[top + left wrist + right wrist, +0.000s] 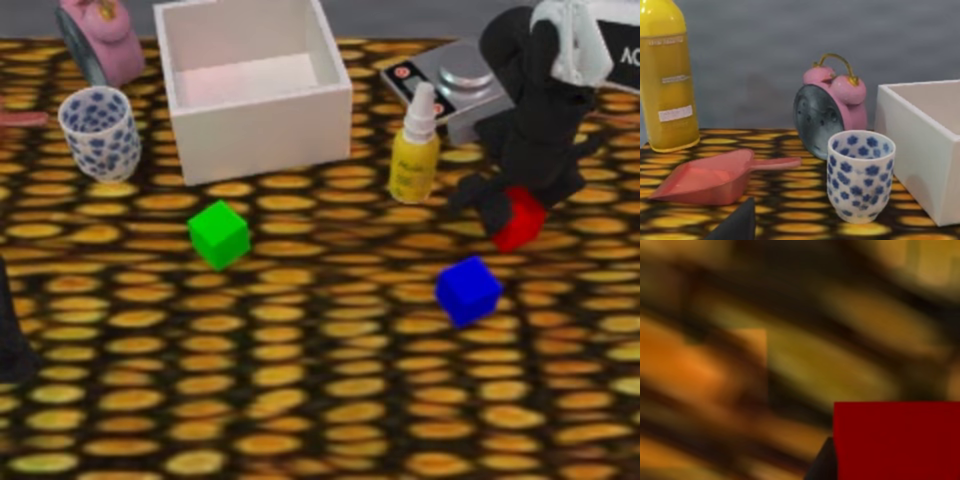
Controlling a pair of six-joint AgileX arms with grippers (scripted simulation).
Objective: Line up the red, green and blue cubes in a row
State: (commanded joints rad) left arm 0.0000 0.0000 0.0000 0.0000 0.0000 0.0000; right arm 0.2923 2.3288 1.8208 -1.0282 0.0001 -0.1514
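On the table [300,400] sit three cubes: one green [219,234], one blue [468,290], one red [520,217] pinched by the right gripper [505,210].

We see three small matte cubes of equal size on the patterned tabletop; the green cube [219,233] sits left of centre, turned slightly askew, standing free and well apart from the others; the blue cube [468,290] lies right of centre, also rotated, resting flat; the red cube [521,218] lies near the blue one at its one o'clock, partly covered from above so only its lower right portion shows; in the right wrist view its flat red face [896,440] fills one corner
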